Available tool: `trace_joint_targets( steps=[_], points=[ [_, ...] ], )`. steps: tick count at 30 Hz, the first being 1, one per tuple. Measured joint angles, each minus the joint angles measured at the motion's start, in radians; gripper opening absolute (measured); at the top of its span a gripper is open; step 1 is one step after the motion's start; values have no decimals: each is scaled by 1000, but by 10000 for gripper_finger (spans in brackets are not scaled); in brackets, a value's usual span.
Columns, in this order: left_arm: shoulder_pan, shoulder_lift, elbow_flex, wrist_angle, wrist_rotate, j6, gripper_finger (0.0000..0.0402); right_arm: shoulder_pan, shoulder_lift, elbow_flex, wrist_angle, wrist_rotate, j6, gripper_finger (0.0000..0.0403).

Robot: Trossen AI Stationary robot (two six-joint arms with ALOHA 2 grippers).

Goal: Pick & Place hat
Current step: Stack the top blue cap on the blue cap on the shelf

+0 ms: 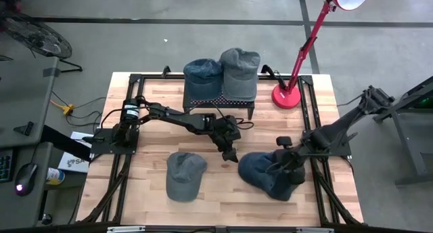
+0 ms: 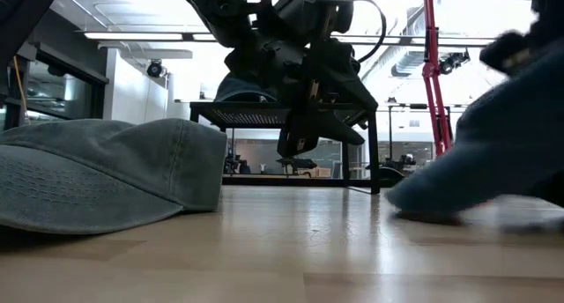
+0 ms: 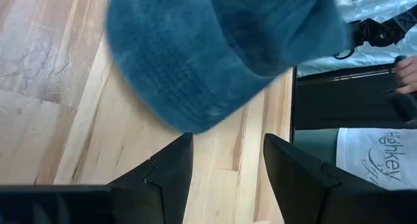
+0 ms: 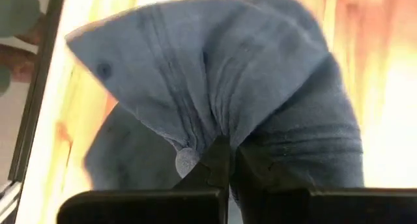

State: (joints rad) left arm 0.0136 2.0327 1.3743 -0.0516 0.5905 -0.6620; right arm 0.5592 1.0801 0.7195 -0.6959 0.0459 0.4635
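While the left arm reaches from the bench's nine o'clock edge toward the middle, a grey cap (image 1: 185, 176) lies flat on the wood at about seven o'clock, well apart from either hand. At twelve o'clock a black rack (image 1: 220, 104) carries two more caps side by side, a blue one (image 1: 202, 72) and a grey one (image 1: 239, 72). The left hand (image 1: 229, 153) hangs over the centre of the bench with its fingers (image 3: 166, 178) spread and nothing between them; the brim of the blue hat (image 1: 267, 172) lies just ahead of them, not touching. That hat hangs at about four o'clock over the bench (image 1: 145, 192), its crown bunched upward. The right hand (image 4: 228, 160), reaching in from three o'clock, has its fingers pressed together on a fold of the crown cloth, pinching the hat beside its small top button. A red lamp (image 1: 304, 53) stands at one o'clock, its base just beside the rack's right end.
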Motion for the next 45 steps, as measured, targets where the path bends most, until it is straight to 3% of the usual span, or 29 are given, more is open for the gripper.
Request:
trace_joint_targets(
  steps=[7,19,33,39,45],
  points=[
    [0,0,0,-1,-4,-1,183,-37,0,-129,151,-12,85,2],
    [0,0,0,-2,-5,1,183,-105,0,6,123,-19,7,2],
    [0,0,0,-3,-4,2,183,-148,0,-15,134,-54,-9,54],
    [0,0,0,-3,-3,2,183,-148,0,-15,133,-57,-28,9],
    [3,0,0,-3,22,2,183,-148,0,9,97,-35,-36,3]
  ],
)
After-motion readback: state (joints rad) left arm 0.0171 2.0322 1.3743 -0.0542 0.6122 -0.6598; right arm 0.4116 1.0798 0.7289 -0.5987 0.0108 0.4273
